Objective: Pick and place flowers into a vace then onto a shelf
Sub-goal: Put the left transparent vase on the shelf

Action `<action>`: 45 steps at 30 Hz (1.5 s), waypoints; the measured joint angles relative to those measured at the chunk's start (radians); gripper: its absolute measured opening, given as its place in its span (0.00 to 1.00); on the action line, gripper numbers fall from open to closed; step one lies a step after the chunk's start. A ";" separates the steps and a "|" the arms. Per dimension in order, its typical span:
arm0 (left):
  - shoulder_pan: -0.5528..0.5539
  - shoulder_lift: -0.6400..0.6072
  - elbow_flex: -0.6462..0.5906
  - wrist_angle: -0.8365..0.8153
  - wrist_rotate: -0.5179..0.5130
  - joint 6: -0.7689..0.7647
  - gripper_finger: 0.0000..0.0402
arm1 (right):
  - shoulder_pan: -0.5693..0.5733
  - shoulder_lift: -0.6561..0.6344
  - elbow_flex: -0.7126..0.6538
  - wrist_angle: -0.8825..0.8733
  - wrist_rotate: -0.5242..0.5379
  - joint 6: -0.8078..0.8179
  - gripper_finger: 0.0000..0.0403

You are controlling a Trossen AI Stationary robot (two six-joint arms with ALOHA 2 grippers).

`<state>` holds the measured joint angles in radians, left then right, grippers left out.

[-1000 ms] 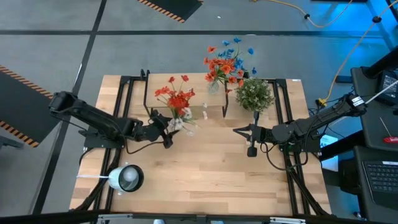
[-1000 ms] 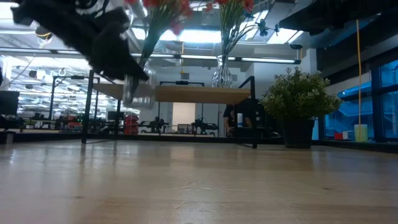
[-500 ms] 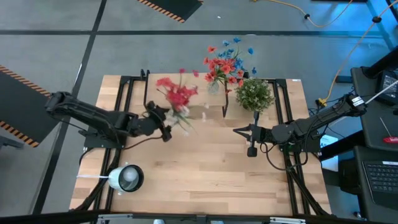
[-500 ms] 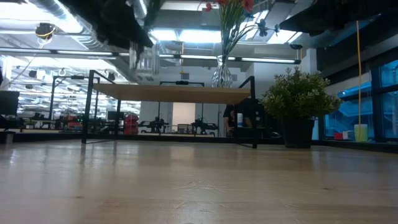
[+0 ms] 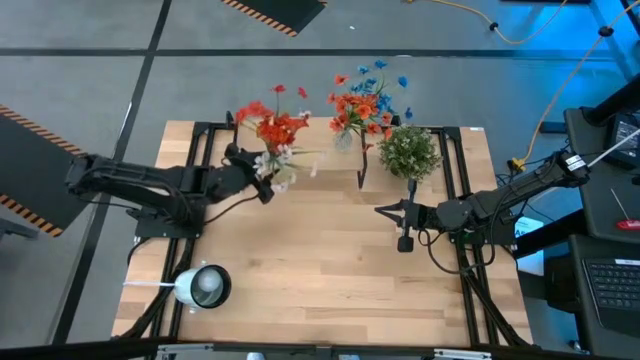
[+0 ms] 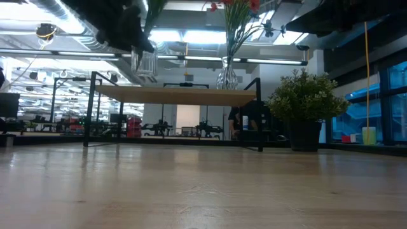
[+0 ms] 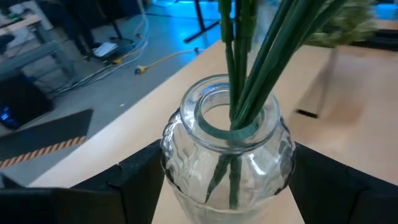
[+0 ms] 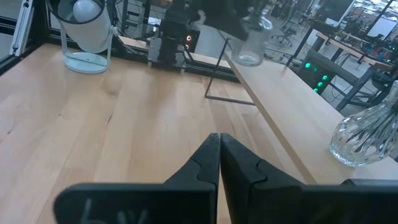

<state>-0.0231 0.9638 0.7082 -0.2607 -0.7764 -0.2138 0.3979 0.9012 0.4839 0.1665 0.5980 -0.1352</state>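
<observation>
My left gripper (image 5: 258, 172) is shut on a clear glass vase (image 7: 227, 149) holding red and whitish flowers (image 5: 273, 127) on green stems (image 7: 245, 62). In the low view this vase (image 6: 145, 62) hangs in the air above the left end of the shelf (image 6: 184, 95), a light-wood board on black legs (image 5: 330, 168). A second glass vase (image 6: 226, 74) with red and blue flowers (image 5: 362, 98) stands on the shelf by its base. My right gripper (image 5: 384, 210) is shut and waits over the table's right part, seen also in its wrist view (image 8: 219, 142). My left gripper pinches the vase's rounded body (image 7: 180, 162) just under the neck, with one finger (image 7: 134, 183) on each side. The fingers come level from the table's left side. The vase is lifted clear and stands about upright, its stems rising out of the mouth.
A round bushy green plant in a dark pot (image 5: 408, 152) stands at the shelf's right end (image 6: 304, 105). A white round lamp-like object (image 5: 200, 286) sits at the near left corner. Bare wood (image 5: 330, 260) lies between the shelf and the near edge.
My left gripper has risen and moved toward the table's far edge and a little left, carrying the vase with it. The vase, earlier level with the shelf board, now hangs above its left end. The flowers swung during the move. My right arm kept still.
</observation>
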 joint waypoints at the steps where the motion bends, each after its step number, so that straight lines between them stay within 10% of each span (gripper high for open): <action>1: 0.022 0.003 0.000 0.002 0.005 0.000 0.71 | 0.000 0.000 0.000 0.000 0.000 0.000 0.04; 24: 0.404 0.075 -0.036 0.231 0.295 0.090 0.71 | 0.000 0.000 0.000 -0.007 0.000 0.003 0.04; 45: 0.460 0.150 -0.034 0.267 0.334 0.101 0.71 | 0.000 0.000 0.000 -0.015 0.000 0.000 0.04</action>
<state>0.4374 1.1137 0.6739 0.0065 -0.4422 -0.1129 0.3979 0.9012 0.4839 0.1515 0.5980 -0.1355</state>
